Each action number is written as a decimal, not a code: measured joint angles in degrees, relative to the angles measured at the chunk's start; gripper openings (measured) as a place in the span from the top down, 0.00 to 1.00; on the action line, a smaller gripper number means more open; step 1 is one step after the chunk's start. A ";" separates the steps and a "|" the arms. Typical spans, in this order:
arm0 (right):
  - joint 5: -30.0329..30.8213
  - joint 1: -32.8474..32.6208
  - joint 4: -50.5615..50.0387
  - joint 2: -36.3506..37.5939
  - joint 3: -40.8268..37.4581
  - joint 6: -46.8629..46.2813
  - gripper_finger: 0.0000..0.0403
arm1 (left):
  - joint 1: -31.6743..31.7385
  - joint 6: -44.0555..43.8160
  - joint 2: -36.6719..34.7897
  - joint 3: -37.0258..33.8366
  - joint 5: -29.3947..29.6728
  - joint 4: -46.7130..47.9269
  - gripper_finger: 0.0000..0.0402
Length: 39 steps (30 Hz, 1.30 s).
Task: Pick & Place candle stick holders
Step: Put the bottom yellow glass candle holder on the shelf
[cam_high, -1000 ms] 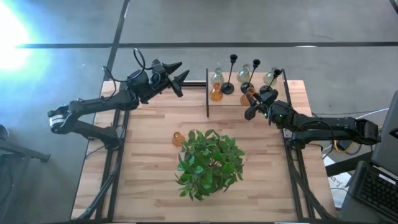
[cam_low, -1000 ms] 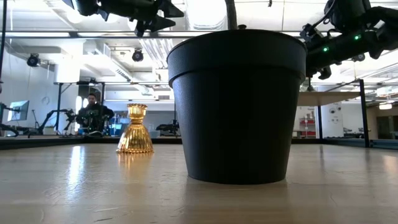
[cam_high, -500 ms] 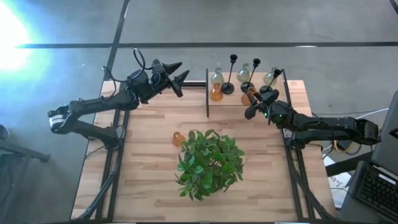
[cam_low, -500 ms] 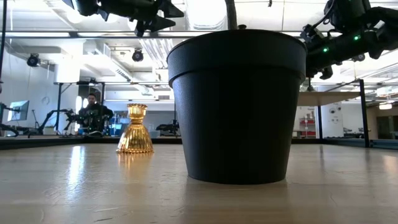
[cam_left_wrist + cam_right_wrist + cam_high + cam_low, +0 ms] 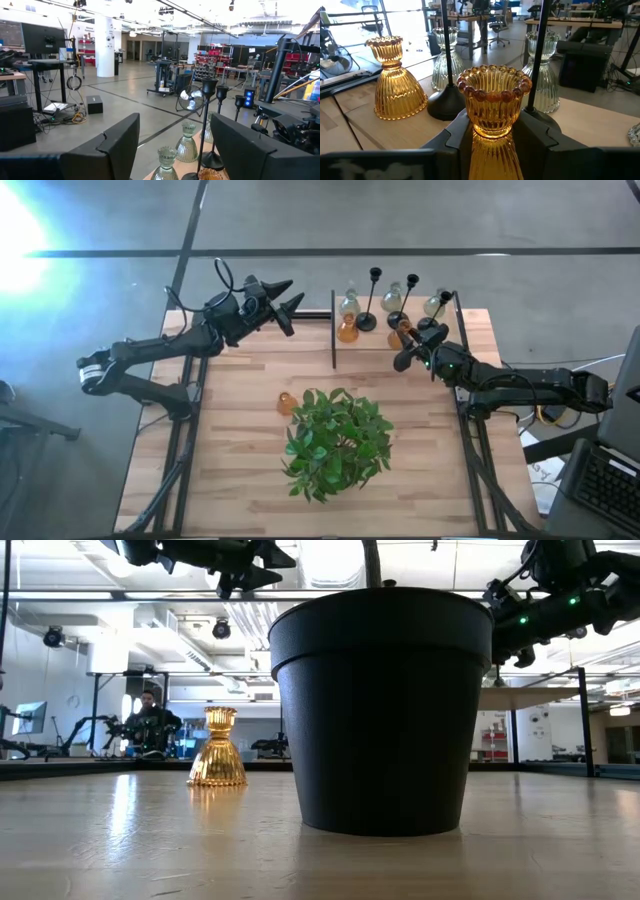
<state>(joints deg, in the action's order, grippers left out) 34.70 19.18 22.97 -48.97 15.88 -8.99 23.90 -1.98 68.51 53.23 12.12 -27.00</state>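
Right tool grips an amber holder.
We see left tool wide, empty, left of the plant.

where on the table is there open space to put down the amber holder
Bare wood lies left of the green leafy plant, beyond the lone amber glass holder, and right of the plant toward the table edge. The back-right compartment, where the right gripper grips an amber ribbed holder, is crowded.
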 joint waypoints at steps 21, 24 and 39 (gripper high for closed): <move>-0.04 -0.02 0.01 0.00 0.00 0.02 0.70 | 0.00 -0.25 0.00 0.00 0.00 0.01 0.38; -0.07 -0.02 -0.01 0.00 -0.04 -0.24 0.65 | -0.02 -0.77 -0.02 0.00 0.00 0.02 0.38; -0.22 -0.02 -0.48 -0.07 -0.15 -0.09 0.48 | -0.01 -1.05 0.00 0.00 0.01 0.01 0.38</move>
<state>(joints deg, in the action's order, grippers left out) 34.48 19.16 22.50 -49.04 15.73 -9.08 23.89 -3.03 68.51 53.23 12.14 -27.00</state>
